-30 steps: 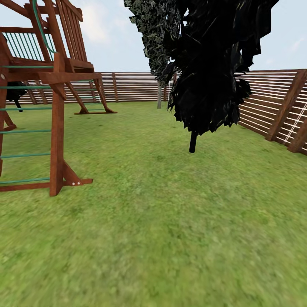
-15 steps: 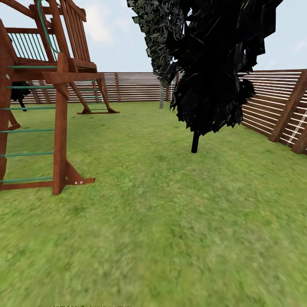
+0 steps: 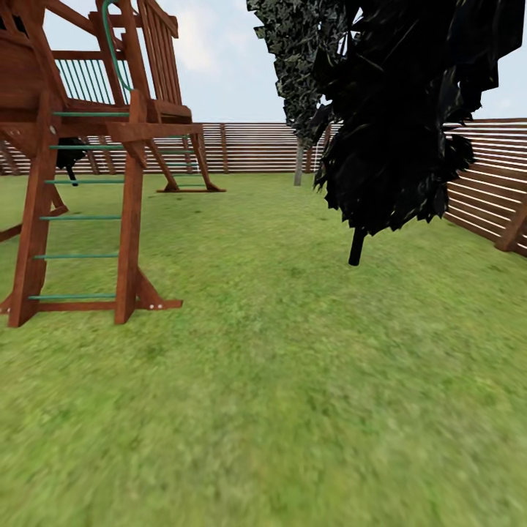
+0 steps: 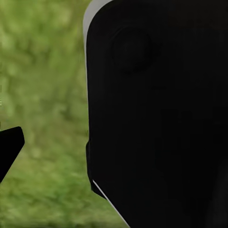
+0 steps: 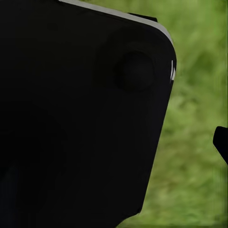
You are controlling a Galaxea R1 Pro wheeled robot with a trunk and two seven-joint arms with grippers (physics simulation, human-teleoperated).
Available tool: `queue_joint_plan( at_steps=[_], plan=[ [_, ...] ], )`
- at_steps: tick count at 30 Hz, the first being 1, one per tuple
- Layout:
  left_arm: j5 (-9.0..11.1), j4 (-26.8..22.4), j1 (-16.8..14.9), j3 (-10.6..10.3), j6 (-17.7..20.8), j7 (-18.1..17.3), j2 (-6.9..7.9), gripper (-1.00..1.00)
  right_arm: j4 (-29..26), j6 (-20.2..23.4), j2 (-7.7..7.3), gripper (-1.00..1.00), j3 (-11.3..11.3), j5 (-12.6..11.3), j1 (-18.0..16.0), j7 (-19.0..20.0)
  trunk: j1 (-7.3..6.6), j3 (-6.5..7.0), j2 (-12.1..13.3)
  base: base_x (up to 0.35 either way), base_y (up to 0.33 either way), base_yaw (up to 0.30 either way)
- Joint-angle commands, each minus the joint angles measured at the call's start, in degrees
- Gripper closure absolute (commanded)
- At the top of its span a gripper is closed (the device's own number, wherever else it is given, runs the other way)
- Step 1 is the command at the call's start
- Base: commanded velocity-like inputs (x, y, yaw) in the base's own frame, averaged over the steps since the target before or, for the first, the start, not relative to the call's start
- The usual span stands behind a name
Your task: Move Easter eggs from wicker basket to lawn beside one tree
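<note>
Robot's out on the lawn [image 3: 293, 380] facing a tree [image 3: 356, 247], grip state unreadable, and there are no eggs in sight.

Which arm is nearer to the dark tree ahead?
Right, probably: the tree stands ahead on the robot's right side, so the left one is farther across. Both are far from it.

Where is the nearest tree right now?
In the head view, the tree stands on the lawn right of centre, between the wooden play frame and the slat fence.
</note>
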Motion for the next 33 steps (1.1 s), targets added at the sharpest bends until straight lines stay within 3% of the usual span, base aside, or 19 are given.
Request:
queue_joint_plan(
  at_steps=[1,33],
  plan=[
    [0.1,0.0,0.0,0.0,0.0,0.0,0.02,-1.00,0.1,-0.1,0.05,-1.00,0.2,0.1,0.0,0.0,0.02,-0.04,0.0,0.252,0.000,0.008],
    [0.0,0.0,0.0,0.0,0.1,0.0,-0.01,-1.00,0.1,-0.2,0.15,-1.00,0.1,-0.4,-0.1,-0.2,0.02,-0.08,0.0,0.319,0.000,0.000]
  ],
)
